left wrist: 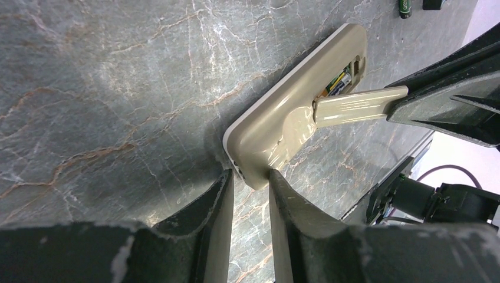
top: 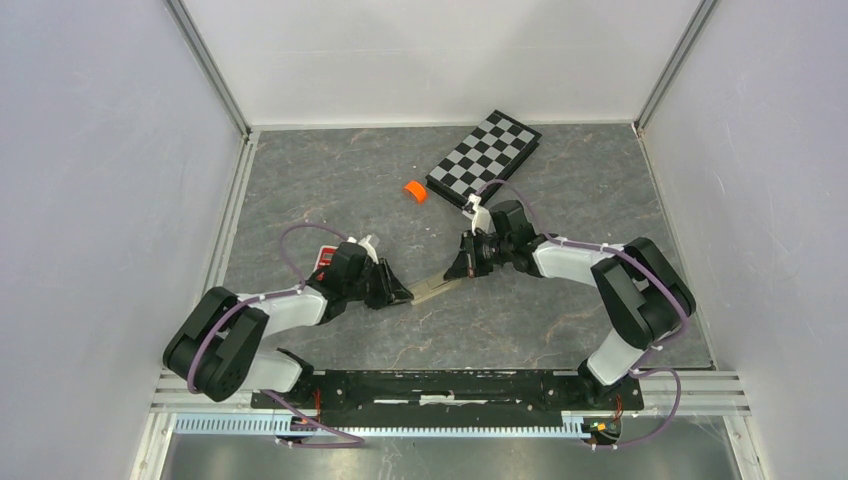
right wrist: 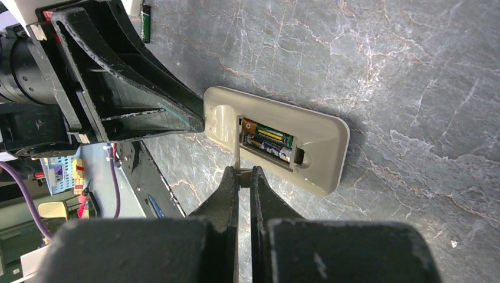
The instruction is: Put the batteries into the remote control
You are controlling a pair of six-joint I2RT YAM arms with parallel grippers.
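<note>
The beige remote control (top: pixel 432 288) lies back-up on the grey table between my two arms. Its battery bay is open, and two batteries (right wrist: pixel 268 140) lie side by side inside it, also glimpsed in the left wrist view (left wrist: pixel 339 82). My left gripper (left wrist: pixel 250 177) has its fingers pressed on either side of the remote's near end (left wrist: pixel 283 127). My right gripper (right wrist: pixel 243 172) is shut on the thin beige battery cover (left wrist: pixel 359 106), holding it tilted up over the bay's edge. A loose dark green battery (right wrist: pixel 145 23) lies on the table beyond the left gripper.
A folded checkerboard (top: pixel 485 155) lies at the back, with an orange roll (top: pixel 415 190) beside it. A small red and white object (top: pixel 325 257) sits by the left wrist. White walls close in on three sides.
</note>
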